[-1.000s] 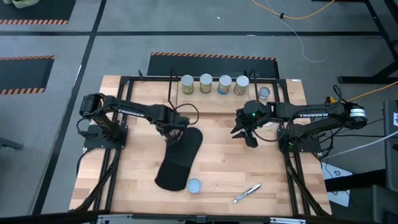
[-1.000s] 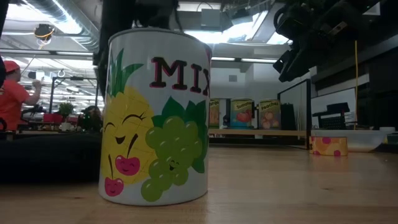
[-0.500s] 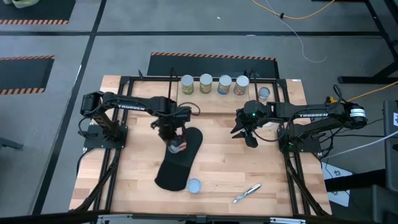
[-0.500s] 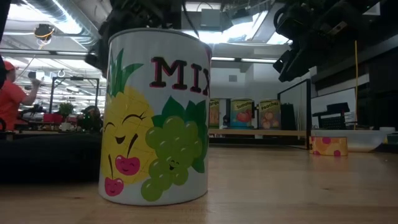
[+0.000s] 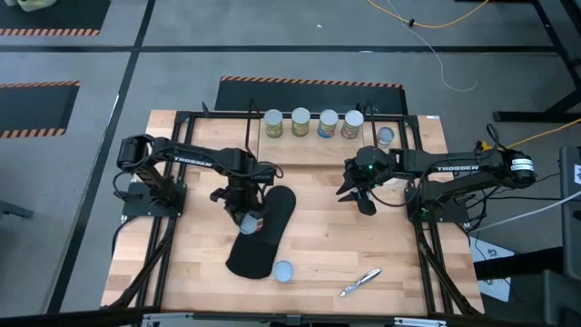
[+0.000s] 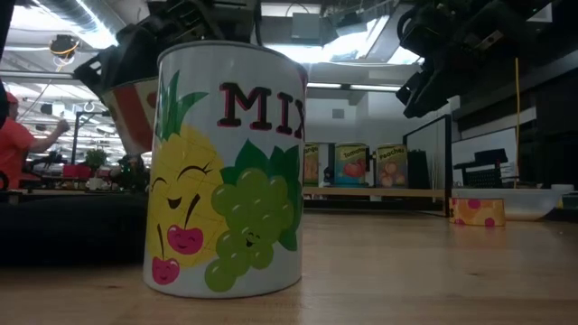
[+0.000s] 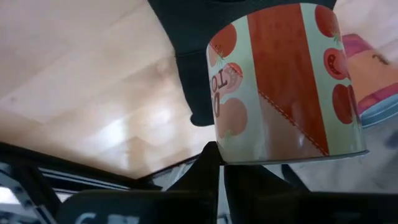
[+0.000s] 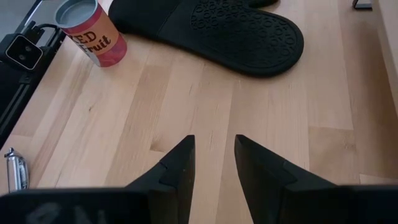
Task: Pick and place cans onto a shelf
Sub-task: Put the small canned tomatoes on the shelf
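Left claw grips a tomato can, lifted over the black oven mitt on the desk. Four cans stand on the shelf at the far edge. Right claw hangs empty, fingers parted, near the shelf.

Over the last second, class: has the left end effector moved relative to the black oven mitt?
Yes. In the high view the left end effector, shut on a tomato can, has shifted towards the table's front edge along the black oven mitt.
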Tool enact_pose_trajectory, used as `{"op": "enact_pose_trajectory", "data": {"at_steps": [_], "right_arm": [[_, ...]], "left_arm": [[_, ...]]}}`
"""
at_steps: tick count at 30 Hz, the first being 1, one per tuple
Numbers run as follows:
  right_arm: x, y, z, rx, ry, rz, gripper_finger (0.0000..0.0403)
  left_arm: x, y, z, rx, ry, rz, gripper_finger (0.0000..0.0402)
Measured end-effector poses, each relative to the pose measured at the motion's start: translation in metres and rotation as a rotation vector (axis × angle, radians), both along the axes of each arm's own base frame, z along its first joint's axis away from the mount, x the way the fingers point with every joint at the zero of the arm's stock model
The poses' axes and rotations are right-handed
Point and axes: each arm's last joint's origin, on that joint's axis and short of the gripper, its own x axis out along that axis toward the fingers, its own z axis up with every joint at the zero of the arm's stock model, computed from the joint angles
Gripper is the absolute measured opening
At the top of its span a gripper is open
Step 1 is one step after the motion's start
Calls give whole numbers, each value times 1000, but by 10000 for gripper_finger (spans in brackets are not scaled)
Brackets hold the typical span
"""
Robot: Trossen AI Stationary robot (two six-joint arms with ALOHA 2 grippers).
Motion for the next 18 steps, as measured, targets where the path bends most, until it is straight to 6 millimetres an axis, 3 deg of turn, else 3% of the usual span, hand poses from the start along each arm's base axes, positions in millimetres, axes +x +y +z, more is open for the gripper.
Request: {"op": "enact_pose_trajectory", "data": {"at_steps": [10,18], "right_arm": [[0,0,0,-2,-1,2,118],[0,0,0,-19,-7,18,118]], "left_arm": [[1,9,-18,-56,22,153,4],[2,22,-18,-52,11,205,8]]}}
